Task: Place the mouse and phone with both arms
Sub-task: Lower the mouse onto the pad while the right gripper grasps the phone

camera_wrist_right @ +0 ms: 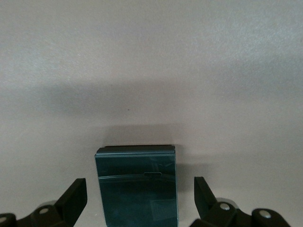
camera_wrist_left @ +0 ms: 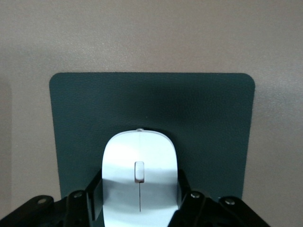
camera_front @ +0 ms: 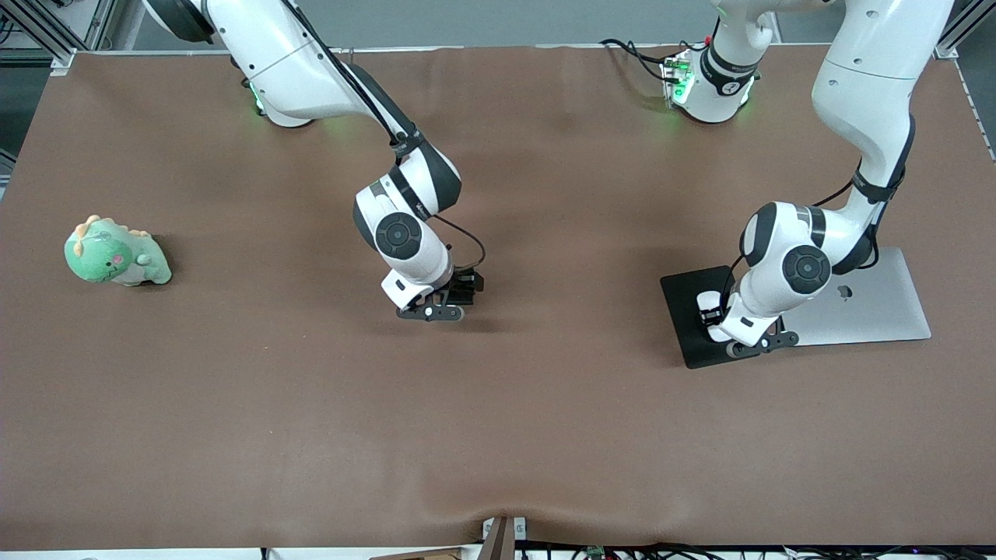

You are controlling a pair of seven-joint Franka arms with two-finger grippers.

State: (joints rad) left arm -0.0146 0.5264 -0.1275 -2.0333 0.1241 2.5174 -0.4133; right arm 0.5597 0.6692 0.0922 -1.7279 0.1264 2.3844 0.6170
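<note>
The white mouse [camera_wrist_left: 139, 151] lies on the black mouse pad [camera_wrist_left: 203, 113], toward the left arm's end of the table. My left gripper [camera_wrist_left: 139, 184] is down over it, with a finger against each side of the mouse. In the front view the left gripper [camera_front: 712, 317] covers most of the mouse [camera_front: 708, 299] on the pad [camera_front: 685, 311]. The black phone [camera_wrist_right: 136, 165] lies flat on the brown table near its middle. My right gripper [camera_wrist_right: 139, 184] is open and low around it, with a gap on each side. In the front view the right gripper [camera_front: 465, 294] hides most of the phone.
A closed silver laptop [camera_front: 871, 307] lies beside the mouse pad, toward the left arm's end. A green dinosaur plush [camera_front: 117, 253] sits toward the right arm's end. The brown table cloth [camera_front: 498, 420] is bare nearer the front camera.
</note>
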